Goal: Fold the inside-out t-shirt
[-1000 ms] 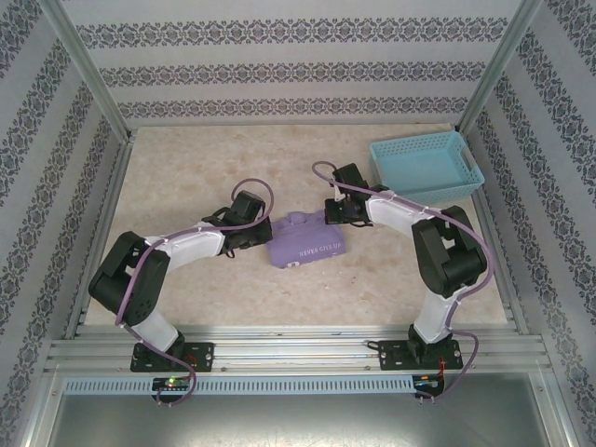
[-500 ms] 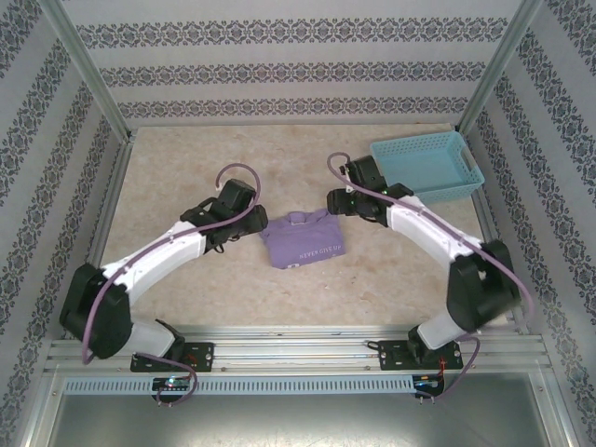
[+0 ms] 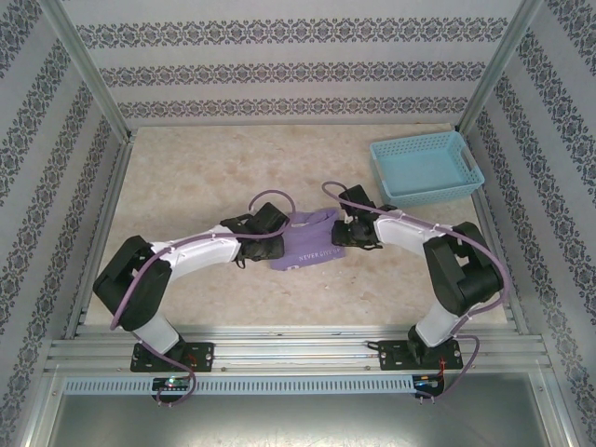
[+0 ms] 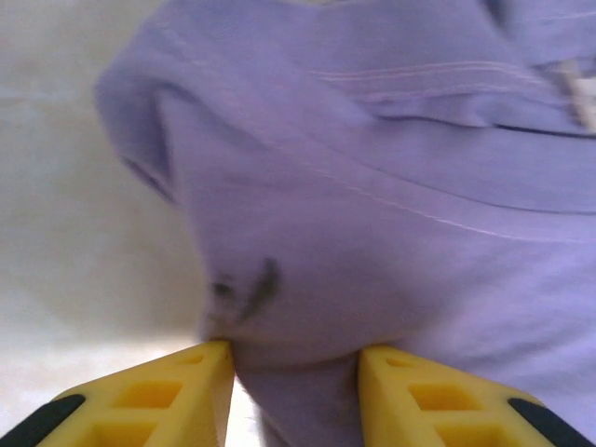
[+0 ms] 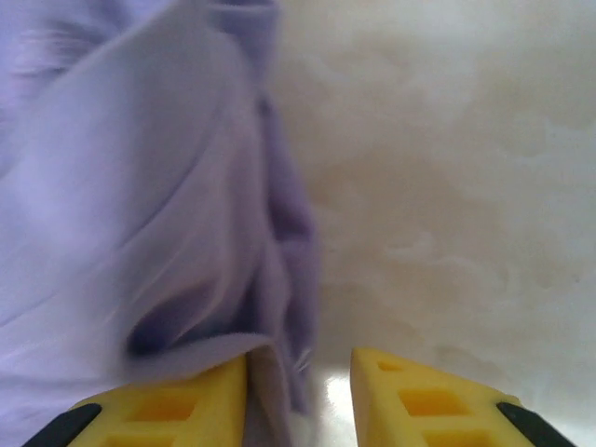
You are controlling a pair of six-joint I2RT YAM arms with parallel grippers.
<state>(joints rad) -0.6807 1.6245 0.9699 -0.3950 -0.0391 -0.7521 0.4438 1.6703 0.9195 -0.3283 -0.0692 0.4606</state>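
Top view: the soft lavender-purple cotton t-shirt (image 3: 312, 244) sits as a compact folded bundle around the middle of the beige marbled counter (image 3: 205, 177), a bit nearer the near edge than the far one. There's pale lettering on its upper face, reading "NEVER GIVE UP". The left end effector (image 3: 277, 244) is against the bundle's left side and the right end effector (image 3: 340, 233) against its right side, but the wrists and cables cover both contact spots, so finger spacing can't be judged from above. The light blue plastic lattice basket (image 3: 428, 172) sits in the far right corner of the counter, well apart from the shirt. Left wrist view fills that in: the left end effector (image 4: 296, 396) has its yellow fingers (image 4: 158, 396) standing apart with a bulge of shirt (image 4: 391, 214) pushed into the gap. A bright sliver shows beside one finger, so I read it as open around the cloth, not clamped. Seams run across the fabric, a pale tag is cut off at the right edge, and there's a small dark mark on the fold; can't tell if it's a stain or a crease. Bare counter (image 4: 65, 233) is to the left. Right wrist view: the right end effector (image 5: 298, 396) is also open, with a shirt (image 5: 140, 205) edge lying against one finger and the rest of the gap showing counter (image 5: 447, 186). The other finger (image 5: 438, 396) is clear of the cloth. Both wrist views are soft with blur, show only the fingertips and show no lettering.
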